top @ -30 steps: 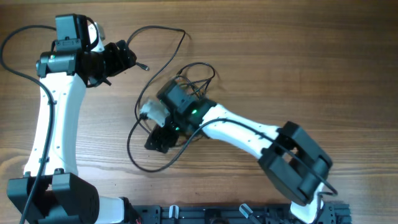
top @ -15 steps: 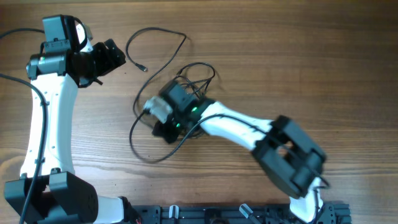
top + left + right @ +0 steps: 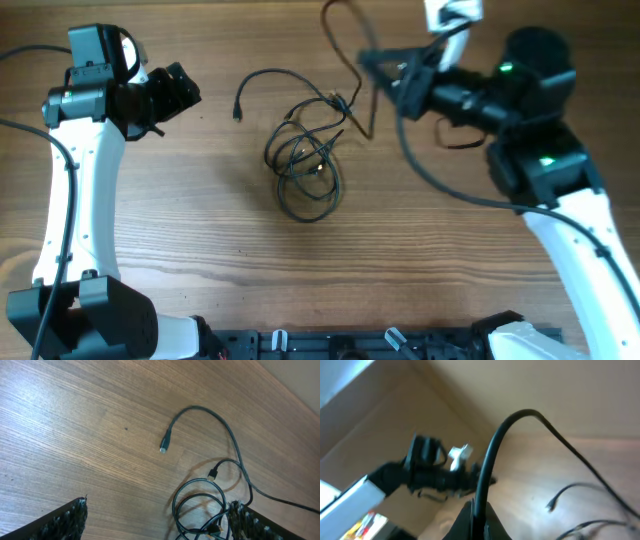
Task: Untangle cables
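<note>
Cables [image 3: 305, 165] heaped in a tangle on bench [image 3: 180, 230], one strand [image 3: 490, 455] pinched by raised right hand [image 3: 475, 517], left hand [image 3: 185, 90] spread, well apart

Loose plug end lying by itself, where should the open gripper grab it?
Grip the cord just behind the loose plug, coming from above with the left gripper. It lies flat and alone there, apart from the tangled bundle.

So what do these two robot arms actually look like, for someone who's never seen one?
Both are smooth white tubes joined by chunky black housings. The left arm has a thick black wire running along it and ends in a black two-fingered left gripper. The right arm shows small green lights on its housings, behind its black right gripper.
</note>
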Controlling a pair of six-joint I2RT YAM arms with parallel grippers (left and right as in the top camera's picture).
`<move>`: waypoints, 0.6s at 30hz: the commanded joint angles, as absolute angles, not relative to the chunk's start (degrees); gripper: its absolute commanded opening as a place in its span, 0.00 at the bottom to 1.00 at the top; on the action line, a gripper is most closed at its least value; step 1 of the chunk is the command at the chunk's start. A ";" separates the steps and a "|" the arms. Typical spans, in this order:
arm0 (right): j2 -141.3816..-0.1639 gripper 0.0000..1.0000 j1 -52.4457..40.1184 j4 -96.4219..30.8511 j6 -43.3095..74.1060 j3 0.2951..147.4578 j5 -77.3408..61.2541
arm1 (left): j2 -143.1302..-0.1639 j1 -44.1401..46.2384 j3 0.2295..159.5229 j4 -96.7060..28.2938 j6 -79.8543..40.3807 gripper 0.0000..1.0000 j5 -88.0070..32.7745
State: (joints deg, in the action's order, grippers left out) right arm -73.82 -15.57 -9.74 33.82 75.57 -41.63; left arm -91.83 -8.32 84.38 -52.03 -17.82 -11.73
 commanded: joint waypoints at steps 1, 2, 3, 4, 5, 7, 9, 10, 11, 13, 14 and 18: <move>-72.44 0.04 -6.09 -8.78 31.31 76.64 -38.35 | -91.85 -8.54 84.38 -51.92 -17.17 0.92 -10.83; -72.49 0.04 -2.35 -8.80 28.93 77.10 -33.63 | -91.85 -8.54 84.38 -51.90 -17.15 0.92 -10.83; -72.53 0.04 1.02 -9.39 26.33 78.26 -29.58 | -91.85 -8.54 84.38 -51.90 -17.17 0.92 -10.83; -72.53 0.04 4.40 -10.52 24.23 80.01 -26.30 | -91.85 -8.54 84.38 -51.88 -17.15 0.92 -10.83; -72.55 0.04 8.21 -12.34 22.41 82.65 -23.97 | -91.85 -8.54 84.38 -51.88 -17.17 0.93 -10.83; -73.73 0.05 17.06 -18.28 18.76 90.98 -20.01 | -91.85 -8.54 84.38 -51.90 -17.17 0.93 -10.83; -75.99 0.06 24.36 -24.27 16.97 98.45 -15.92 | -91.85 -8.51 84.38 -51.88 -17.34 0.92 -10.85; -77.12 0.06 27.11 -26.81 16.47 100.95 -14.57 | -91.85 -8.49 84.38 -51.88 -17.37 0.92 -10.85; -78.39 0.06 29.56 -29.28 16.21 102.74 -13.17 | -91.85 -8.49 84.38 -51.90 -17.34 0.93 -10.85; -80.47 0.06 32.88 -32.34 14.98 103.50 -9.74 | -91.85 -8.49 84.38 -51.90 -17.34 0.93 -10.85; -81.43 0.05 33.80 -33.82 14.96 103.50 -7.40 | -91.85 -8.49 84.38 -51.90 -17.34 0.93 -10.85; -85.69 0.04 34.98 -39.07 14.79 103.50 8.73 | -91.85 -8.49 84.38 -51.88 -17.47 0.92 -10.85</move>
State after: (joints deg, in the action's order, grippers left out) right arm -84.42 34.72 -38.98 16.14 103.00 -2.74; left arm -91.83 -8.32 84.38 -52.05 -17.85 -11.73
